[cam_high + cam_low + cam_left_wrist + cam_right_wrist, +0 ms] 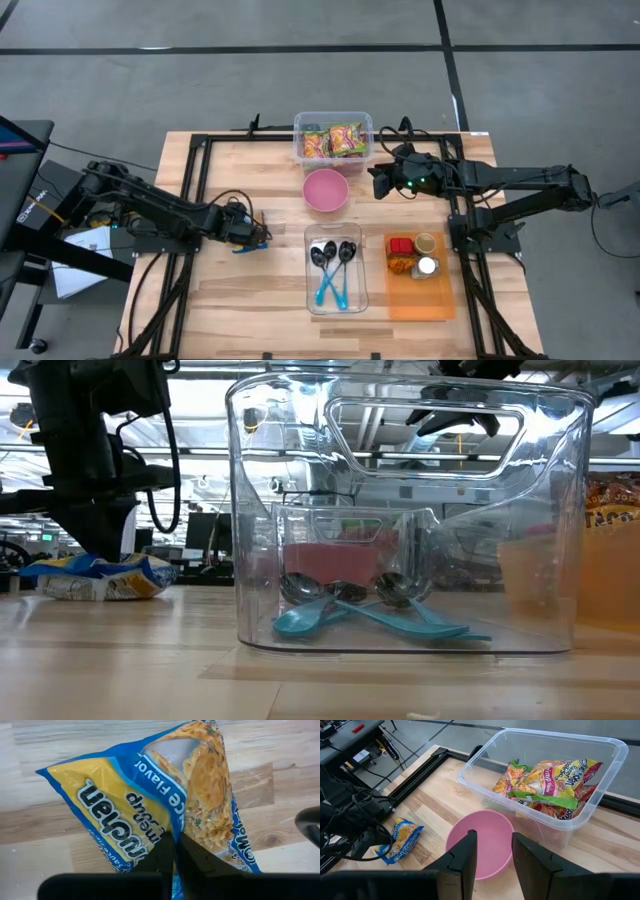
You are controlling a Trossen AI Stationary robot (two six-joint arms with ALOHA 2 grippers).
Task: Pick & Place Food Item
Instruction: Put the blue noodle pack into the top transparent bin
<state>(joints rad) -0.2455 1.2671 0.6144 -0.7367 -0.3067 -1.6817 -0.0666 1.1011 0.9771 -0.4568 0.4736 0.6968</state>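
A blue and yellow noodle packet (150,795) lies flat on the wooden table (230,300) at its left side, also seen in the low view (95,578) and the right wrist view (400,839). My left gripper (175,850) stands over it, pointing steeply down, shut on it (252,240). My right gripper (492,852) hovers part open to the right of the pink bowl (480,840), near the clear bin (545,775) of snack packets, with nothing between its fingers (380,182). My left gripper pinches the packet's wrapper (172,827) between its two fingers, about midway along the packet's near edge, where the film rises in a crease. The fingers come from above, slanting steeply down. The packet still rests on the table (95,590).
The bin of packets (333,138) stands at the far middle, with the pink bowl (326,190) in front of it. A clear container (335,268) holding teal-handled spoons sits near the middle. An orange tray (420,300) with small jars lies to its right.
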